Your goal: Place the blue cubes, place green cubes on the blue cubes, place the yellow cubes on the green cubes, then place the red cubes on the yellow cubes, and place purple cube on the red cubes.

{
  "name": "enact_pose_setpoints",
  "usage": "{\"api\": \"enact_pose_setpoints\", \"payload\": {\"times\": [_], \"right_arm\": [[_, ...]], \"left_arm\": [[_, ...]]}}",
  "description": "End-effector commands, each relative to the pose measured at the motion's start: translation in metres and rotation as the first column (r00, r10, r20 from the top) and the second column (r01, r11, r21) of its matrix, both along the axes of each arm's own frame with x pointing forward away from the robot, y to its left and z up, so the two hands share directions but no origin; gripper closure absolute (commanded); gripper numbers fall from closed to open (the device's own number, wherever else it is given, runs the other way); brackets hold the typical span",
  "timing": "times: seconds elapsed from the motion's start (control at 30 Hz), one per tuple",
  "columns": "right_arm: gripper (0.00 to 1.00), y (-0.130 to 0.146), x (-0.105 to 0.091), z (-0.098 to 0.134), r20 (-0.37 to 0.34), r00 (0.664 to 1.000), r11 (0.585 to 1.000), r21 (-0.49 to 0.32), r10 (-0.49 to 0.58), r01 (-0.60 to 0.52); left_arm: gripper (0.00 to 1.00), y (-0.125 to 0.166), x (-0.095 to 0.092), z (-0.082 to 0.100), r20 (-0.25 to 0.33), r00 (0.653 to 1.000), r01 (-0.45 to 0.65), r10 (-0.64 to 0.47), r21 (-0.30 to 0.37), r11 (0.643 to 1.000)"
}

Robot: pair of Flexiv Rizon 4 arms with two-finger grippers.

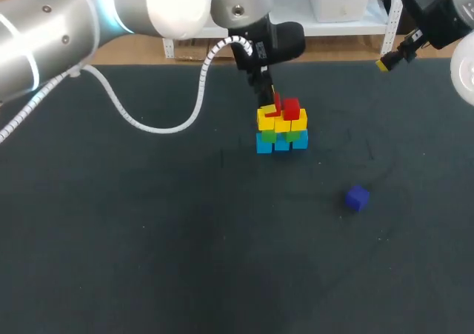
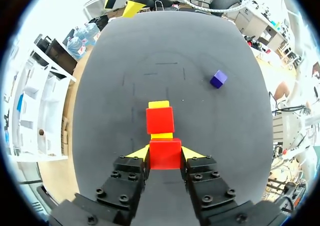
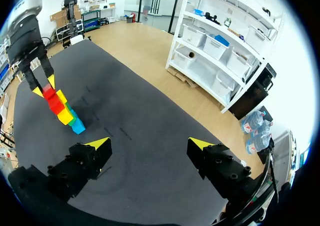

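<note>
A stack stands mid-table: blue cubes [image 1: 281, 144] at the bottom, green cubes [image 1: 293, 135] on them, yellow cubes [image 1: 282, 122] above. One red cube [image 1: 292, 109] sits on the yellow layer. My left gripper [image 1: 269, 103] is shut on a second red cube [image 2: 165, 153], right above the yellow layer and beside the seated red cube [image 2: 160, 120]. The purple cube [image 1: 357, 198] lies alone on the mat, nearer and to the right. My right gripper [image 3: 150, 145] hangs open and empty, high at the far right [image 1: 385, 63].
The dark mat [image 1: 148, 238] covers the table. A white cable [image 1: 178, 119] loops down from my left arm over the mat, left of the stack.
</note>
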State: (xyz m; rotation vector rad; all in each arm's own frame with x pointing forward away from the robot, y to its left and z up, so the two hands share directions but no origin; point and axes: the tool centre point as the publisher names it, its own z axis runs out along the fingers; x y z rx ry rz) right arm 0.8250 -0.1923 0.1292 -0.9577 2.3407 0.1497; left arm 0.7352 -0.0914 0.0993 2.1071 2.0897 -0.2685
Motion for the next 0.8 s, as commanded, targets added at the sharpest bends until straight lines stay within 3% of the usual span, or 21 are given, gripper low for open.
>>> {"api": "enact_pose_setpoints", "payload": {"times": [0.03, 0.8], "right_arm": [[0.0, -0.0005, 0.0002, 0.0001, -0.001, 1.0, 1.0, 0.002, 0.002, -0.002], [0.0, -0.0005, 0.0002, 0.0001, -0.001, 1.0, 1.0, 0.002, 0.002, -0.002]], "left_arm": [[1.0, -0.0016, 0.0048, 0.0001, -0.017, 1.0, -0.006, 0.006, 0.012, 1.0], [1.0, -0.0058, 0.0057, -0.0052, -0.05, 0.999, -0.019, 0.02, 0.011, 1.0]]}}
